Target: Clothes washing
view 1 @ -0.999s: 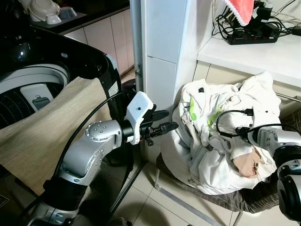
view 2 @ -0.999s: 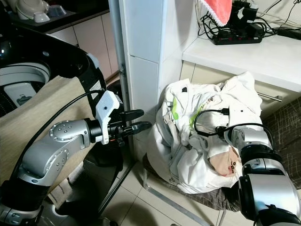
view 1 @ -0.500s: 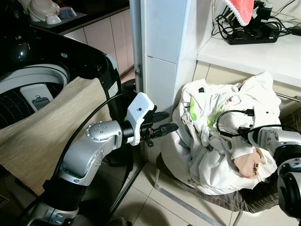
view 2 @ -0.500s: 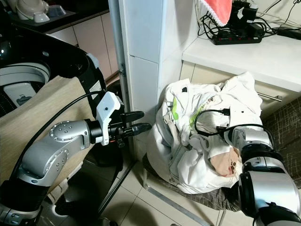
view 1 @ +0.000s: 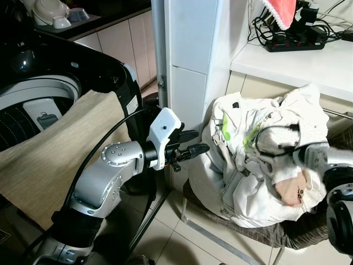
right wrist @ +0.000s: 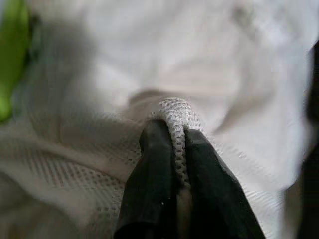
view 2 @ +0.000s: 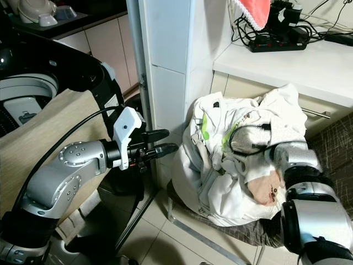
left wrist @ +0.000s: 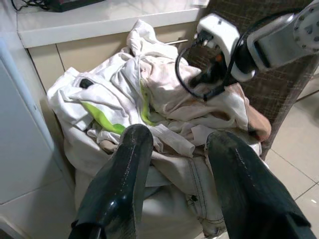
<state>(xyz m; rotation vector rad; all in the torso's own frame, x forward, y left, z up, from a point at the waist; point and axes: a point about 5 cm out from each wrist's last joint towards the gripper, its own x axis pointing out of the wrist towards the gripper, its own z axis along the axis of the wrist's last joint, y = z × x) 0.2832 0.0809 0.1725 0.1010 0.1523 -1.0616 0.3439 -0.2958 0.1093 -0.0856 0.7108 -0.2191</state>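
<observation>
A heap of white clothes (view 1: pixel 242 176), with a green streak and a peach piece, lies piled on a chair (view 1: pixel 300 232). My right gripper (right wrist: pixel 175 134) is shut on a fold of white mesh cloth (right wrist: pixel 99 154) in that heap. Its silver wrist (view 1: pixel 319 155) sits at the pile's right side, not covered by cloth. My left gripper (view 1: pixel 201 140) hovers open just left of the heap, fingers pointing at it, nothing between them. The washing machine (view 1: pixel 38 102) stands open at the left, with a beige cloth (view 1: pixel 49 160) draped over its rim.
A white pillar (view 1: pixel 190 61) rises between washer and chair. Behind the heap is a white counter (view 1: pixel 298 63) with a black power strip (view 1: pixel 295 44), cables and a hanging red cloth (view 1: pixel 281 14). Tiled floor (view 1: pixel 176 243) lies below.
My right wrist has risen slightly and the white cloth it holds has lifted and bunched over the top of the pile. The left arm has stayed still.
</observation>
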